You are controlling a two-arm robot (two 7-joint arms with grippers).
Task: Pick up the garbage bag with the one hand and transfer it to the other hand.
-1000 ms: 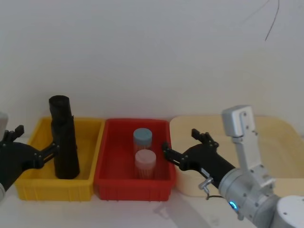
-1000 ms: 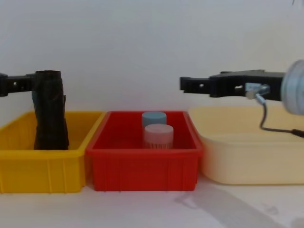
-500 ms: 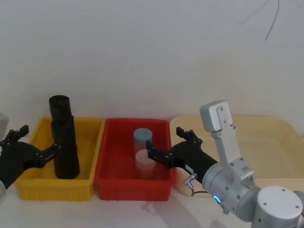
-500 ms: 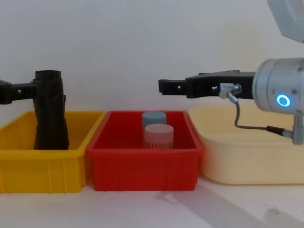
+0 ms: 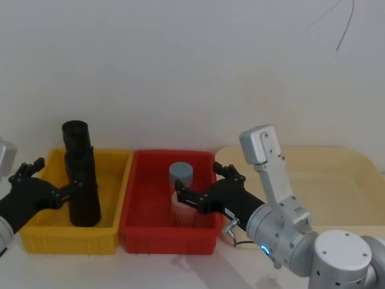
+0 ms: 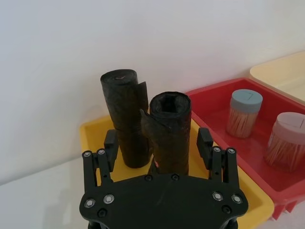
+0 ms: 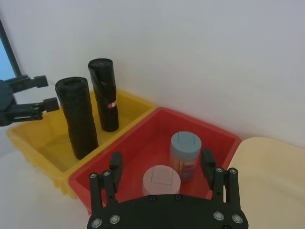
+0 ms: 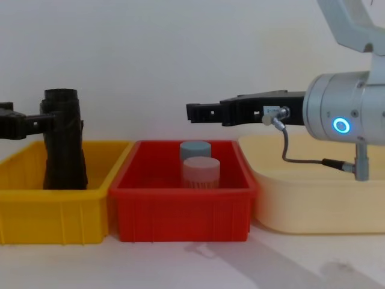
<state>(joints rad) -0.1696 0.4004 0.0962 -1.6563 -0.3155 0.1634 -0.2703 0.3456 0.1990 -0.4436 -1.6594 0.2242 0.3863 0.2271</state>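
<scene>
Yellow bin (image 5: 36, 242): garbage bag (image 5: 81, 180), slimmer roll (image 7: 106, 86). Red bin (image 5: 168, 242): two jars (image 5: 180, 173). Left gripper (image 5: 58, 174) wide, seemingly flanking bag; right gripper (image 5: 197, 180) wide.

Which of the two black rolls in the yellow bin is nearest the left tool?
The garbage bag, the wider hollow-topped roll, directly in front of the open left tool. The slimmer red-banded roll stands farther off, behind it.

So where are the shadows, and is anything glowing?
Chest view: a grey shadow lies on the table before the red bin, and a blue ring glows on the right arm behind the open right pincer. Head view: that ring is a small dot. Left wrist view: the garbage bag inside the open left pincer looks dull, no shine.
</scene>
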